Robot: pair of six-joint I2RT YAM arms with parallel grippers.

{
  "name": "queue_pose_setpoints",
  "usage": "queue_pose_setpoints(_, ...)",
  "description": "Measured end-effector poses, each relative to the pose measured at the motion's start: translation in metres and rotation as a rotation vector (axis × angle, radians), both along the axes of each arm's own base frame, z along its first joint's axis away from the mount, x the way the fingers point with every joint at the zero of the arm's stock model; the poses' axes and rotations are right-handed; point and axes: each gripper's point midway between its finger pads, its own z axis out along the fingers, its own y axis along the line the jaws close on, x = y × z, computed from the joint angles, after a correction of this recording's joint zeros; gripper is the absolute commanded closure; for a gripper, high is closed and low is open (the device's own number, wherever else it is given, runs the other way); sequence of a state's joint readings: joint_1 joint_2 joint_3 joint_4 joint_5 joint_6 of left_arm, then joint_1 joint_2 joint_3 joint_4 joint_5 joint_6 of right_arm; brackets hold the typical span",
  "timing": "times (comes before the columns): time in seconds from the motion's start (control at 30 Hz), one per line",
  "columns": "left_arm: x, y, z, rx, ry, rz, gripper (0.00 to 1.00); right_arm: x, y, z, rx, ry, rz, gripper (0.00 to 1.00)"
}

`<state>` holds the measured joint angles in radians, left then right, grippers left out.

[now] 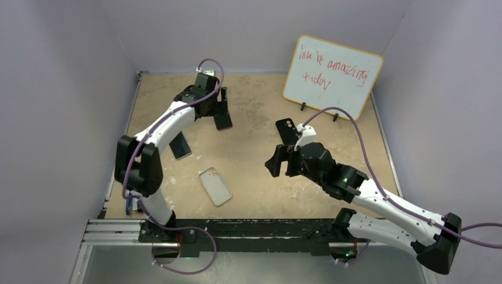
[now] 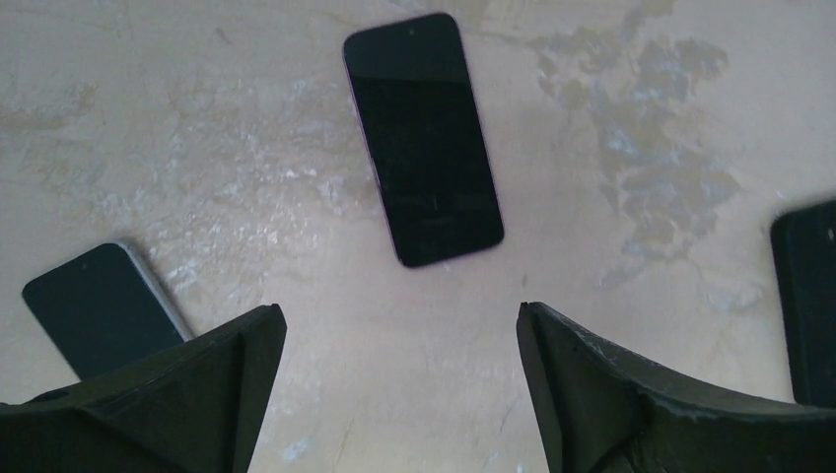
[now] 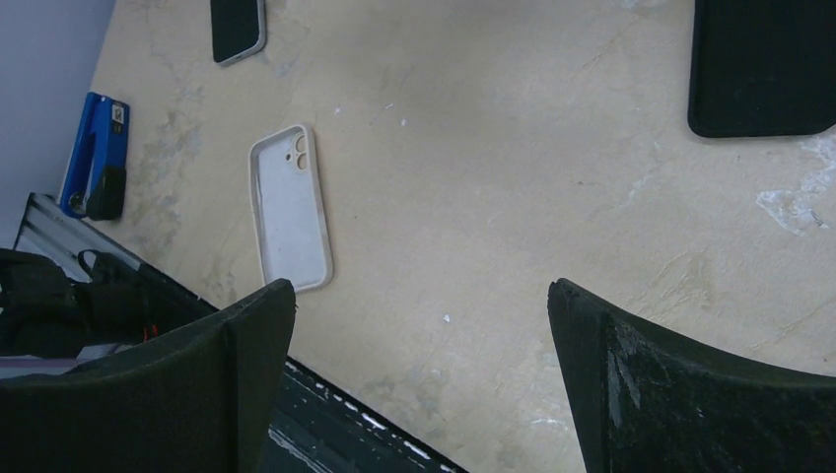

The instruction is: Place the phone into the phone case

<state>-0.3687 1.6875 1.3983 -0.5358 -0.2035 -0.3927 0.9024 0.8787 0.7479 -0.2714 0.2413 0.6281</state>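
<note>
Nothing held over the tan table (image 1: 254, 177).
The left gripper (image 2: 396, 315) has fingers apart above a dark-screened, purple-edged phone (image 2: 424, 138); the right gripper (image 3: 422, 291) is spread wide, with a white plastic phone case (image 1: 215, 186) to its near left.

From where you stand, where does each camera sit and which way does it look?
Top external: above and behind the robot, looking down at the table; left arm and right arm show.
Left wrist: on that arm, facing down at a dark phone; open left fingers show.
Right wrist: on that arm, facing down at the white phone case; open right fingers show.
Shared: top and right wrist both show that case.
</note>
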Motion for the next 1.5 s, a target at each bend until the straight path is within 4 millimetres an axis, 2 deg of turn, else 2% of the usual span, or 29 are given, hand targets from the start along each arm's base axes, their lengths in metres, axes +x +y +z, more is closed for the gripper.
queue_pose_setpoints(0.1, 0.023, -0.002, -0.022, 0.016, 0.027, 0.066, 0.08, -0.005, 0.0, 0.0, 0.013, 0.0, 0.022, 0.01)
queue_pose_setpoints(0.2, 0.036, -0.002, -0.049, 0.038, 0.07, 0.115, 0.08, -0.008, -0.002, 0.001, 0.021, -0.002, 0.027, 0.01)
queue_pose_setpoints(0.33, 0.04, 0.001, -0.082, 0.076, 0.123, 0.155, 0.08, -0.01, -0.003, 0.008, 0.046, -0.019, 0.031, 0.01)
queue_pose_setpoints(0.4, 0.044, 0.002, -0.091, 0.087, 0.138, 0.168, 0.08, -0.011, -0.003, 0.01, 0.053, -0.023, 0.034, 0.01)
queue_pose_setpoints(0.5, 0.057, -0.001, -0.097, 0.09, 0.128, 0.179, 0.08, -0.012, -0.001, 0.008, 0.051, -0.013, 0.046, 0.01)
queue_pose_setpoints(0.8, 0.078, -0.01, -0.108, 0.082, 0.114, 0.179, 0.08, -0.013, -0.001, 0.001, 0.029, 0.008, 0.048, 0.01)
queue_pose_setpoints(1.27, 0.092, -0.017, -0.119, 0.058, 0.111, 0.169, 0.06, -0.014, -0.004, 0.005, 0.03, 0.005, 0.046, 0.01)
queue_pose_setpoints(1.5, 0.098, -0.01, -0.129, 0.05, 0.125, 0.179, 0.08, -0.014, -0.003, 0.008, 0.035, 0.002, 0.046, 0.01)
